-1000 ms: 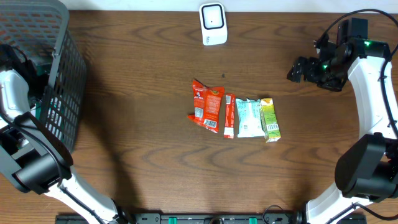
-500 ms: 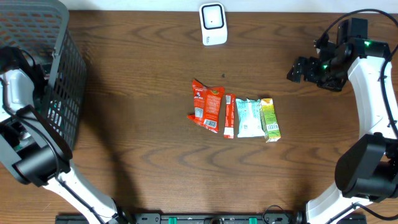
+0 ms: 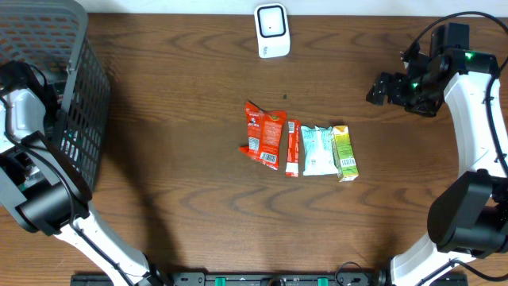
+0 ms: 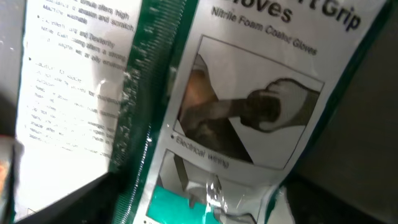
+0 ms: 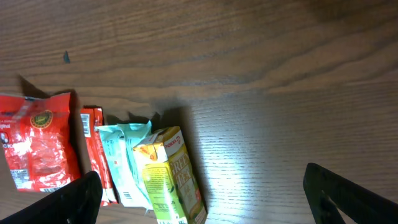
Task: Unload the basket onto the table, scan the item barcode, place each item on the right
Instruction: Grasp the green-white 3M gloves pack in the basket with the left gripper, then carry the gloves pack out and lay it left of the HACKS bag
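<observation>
Four items lie in a row mid-table: a red packet (image 3: 263,135), a thin red stick pack (image 3: 292,148), a light blue packet (image 3: 319,150) and a green tea carton (image 3: 344,152). The white barcode scanner (image 3: 272,30) stands at the far edge. My right gripper (image 3: 381,89) hovers open to the right of the row, nothing between its fingers (image 5: 68,199); the carton (image 5: 168,180) lies below it. My left arm (image 3: 20,111) reaches into the basket, its gripper hidden by the mesh. In the left wrist view the left gripper (image 4: 199,208) hangs open close over a gloves package (image 4: 249,106).
A dark mesh basket (image 3: 79,71) fills the far left corner, its wall standing tall beside the left arm. The right arm's base and cables occupy the right edge (image 3: 476,214). Bare wooden tabletop (image 3: 175,199) lies between the basket and the row of items.
The left arm has shifted slightly inside the basket. The right arm and the items on the table have not moved.
</observation>
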Controlling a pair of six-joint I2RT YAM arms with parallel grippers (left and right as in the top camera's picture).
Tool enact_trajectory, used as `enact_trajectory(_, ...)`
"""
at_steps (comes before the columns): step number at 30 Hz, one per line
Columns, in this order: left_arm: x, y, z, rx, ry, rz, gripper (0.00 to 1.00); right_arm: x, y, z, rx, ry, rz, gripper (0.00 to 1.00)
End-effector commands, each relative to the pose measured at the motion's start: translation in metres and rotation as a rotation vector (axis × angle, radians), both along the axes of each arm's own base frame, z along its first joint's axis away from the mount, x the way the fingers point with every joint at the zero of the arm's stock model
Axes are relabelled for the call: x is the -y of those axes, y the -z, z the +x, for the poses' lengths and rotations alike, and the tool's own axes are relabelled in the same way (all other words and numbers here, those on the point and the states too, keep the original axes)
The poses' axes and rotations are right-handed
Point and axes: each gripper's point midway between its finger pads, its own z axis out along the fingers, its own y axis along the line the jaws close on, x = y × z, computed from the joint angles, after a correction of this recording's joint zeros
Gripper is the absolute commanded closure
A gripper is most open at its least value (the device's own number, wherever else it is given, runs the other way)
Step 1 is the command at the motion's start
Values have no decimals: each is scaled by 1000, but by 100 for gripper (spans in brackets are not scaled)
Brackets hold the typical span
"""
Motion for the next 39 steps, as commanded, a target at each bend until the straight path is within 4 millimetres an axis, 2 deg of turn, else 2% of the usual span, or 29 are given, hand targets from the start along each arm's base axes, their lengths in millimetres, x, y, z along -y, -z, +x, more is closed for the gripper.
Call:
enact_trajectory(1, 1, 27, -17, -79, -16, -5, 28, 3, -4, 1, 13, -2, -9, 1)
enact_trajectory(3, 1, 32, -18, -77, -16, -4, 37, 3, -4, 1, 13, -2, -9, 1)
enact_trajectory(6, 3, 39, -21, -80, -17, -2, 41, 3, -4, 1, 13, -2, -9, 1)
enact_trajectory(7, 3, 41, -22, -82, -17, -3, 46, 3, -4, 1, 13, -2, -9, 1)
enact_trajectory(8, 4, 41, -22, -82, -17, -4, 52, 3, -4, 1, 13, -2, -9, 1)
enact_trajectory(10, 4, 41, -21, -77, -25, -5, 81, 3, -4, 1, 13, -2, -9, 1)
enact_trajectory(11, 3, 39, -21, -73, -33, -3, 89, 3, -4, 1, 13, -2, -9, 1)
enact_trajectory(12, 2, 36, -19, -64, -38, 0, 92, 3, -4, 1, 13, -2, -9, 1)
enact_trajectory(14, 0, 26, -15, -42, -37, 11, 93, 3, -4, 1, 13, -2, -9, 1)
enact_trajectory(17, -5, -4, -6, 22, -60, 44, 93, 3, -4, 1, 12, -2, -9, 1)
enact_trajectory(19, -8, -35, -1, 93, -98, 74, 93, 3, -4, 1, 13, -2, -9, 1)
enact_trajectory(22, -11, -91, 3, 226, -145, 131, 93, 3, -4, 1, 13, -2, -9, 1)
enact_trajectory(24, -11, -137, 4, 335, -167, 178, 93, 3, -4, 1, 13, -2, -9, 1)
enact_trajectory(29, 5, -240, -4, 592, -151, 254, 93, 3, -4, 1, 13, -2, -9, 1)
enact_trajectory(34, 40, -333, -30, 844, -118, 279, 93, 3, -4, 1, 13, -2, -9, 1)
enact_trajectory(37, 71, -381, -53, 983, -82, 279, 93, 3, -4, 1, 13, -2, -9, 1)
enact_trajectory(39, 93, -405, -66, 1054, -51, 274, 93, 3, -4, 1, 13, -2, -9, 1)
